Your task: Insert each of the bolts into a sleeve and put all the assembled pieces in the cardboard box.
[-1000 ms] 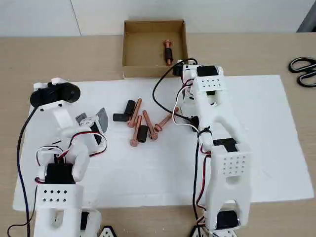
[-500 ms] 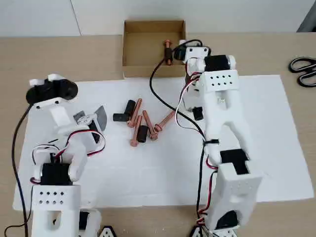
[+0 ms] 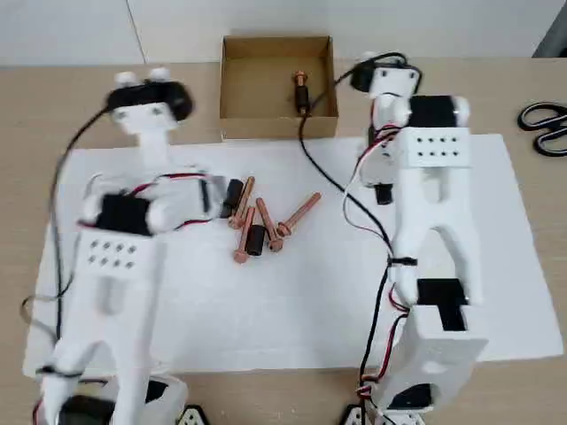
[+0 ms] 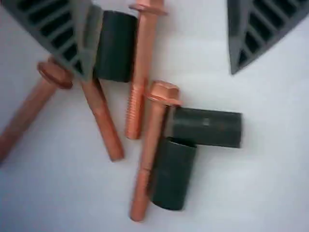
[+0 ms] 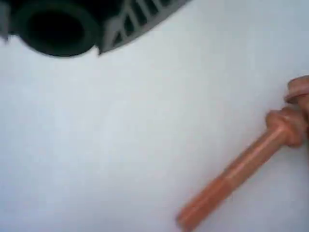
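Wooden table [image 3: 53, 97], white sheet [image 3: 292, 310] spread over it, scissors [image 3: 542, 124] by the right edge. Cardboard box [image 3: 257, 97] stood just beyond the sheet with one assembled piece [image 3: 301, 91] inside. Left gripper [image 4: 161, 71] hung with jaws wide apart over the loose bolts [image 4: 140, 72] and three black sleeves [image 4: 205, 126] lying on the sheet. Right gripper [image 3: 383, 189] was clamped on a single sleeve [image 5: 53, 26], above the sheet, near one stray bolt [image 5: 236, 179].
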You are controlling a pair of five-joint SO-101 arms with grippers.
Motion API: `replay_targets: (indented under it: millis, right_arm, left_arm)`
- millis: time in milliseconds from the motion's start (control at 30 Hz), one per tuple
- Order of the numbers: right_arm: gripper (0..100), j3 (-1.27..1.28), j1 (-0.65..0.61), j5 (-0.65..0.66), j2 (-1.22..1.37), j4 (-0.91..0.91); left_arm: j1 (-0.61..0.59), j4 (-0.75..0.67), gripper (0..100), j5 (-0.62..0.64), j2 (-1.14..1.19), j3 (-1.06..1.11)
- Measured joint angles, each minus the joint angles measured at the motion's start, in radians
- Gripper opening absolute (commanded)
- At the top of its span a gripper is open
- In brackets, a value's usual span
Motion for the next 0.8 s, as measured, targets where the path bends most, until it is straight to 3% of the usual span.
replay_targets:
  millis: [133, 300, 433, 567, 800]
  right_arm:
    - [0.4, 0.000, 0.112, 0.000, 0.000, 0.000]
    - [0.5, 0.000, 0.253, 0.000, 0.000, 0.000]
    - [0.5, 0.000, 0.328, 0.006, 0.000, 0.005]
    - [0.5, 0.000, 0.353, 0.020, 0.000, 0.011]
    - [0.5, 0.000, 0.353, 0.023, 0.000, 0.017]
  left_arm:
    - [0.124, 0.000, 18, -0.028, 0.175, -0.087]
    - [0.166, -0.015, 18, -0.043, 0.377, -0.181]
    - [0.219, -0.020, 18, -0.199, 0.505, -0.233]
    - [0.265, -0.061, 18, -0.334, 0.598, -0.284]
    - [0.267, -0.133, 18, -0.364, 0.740, -0.334]
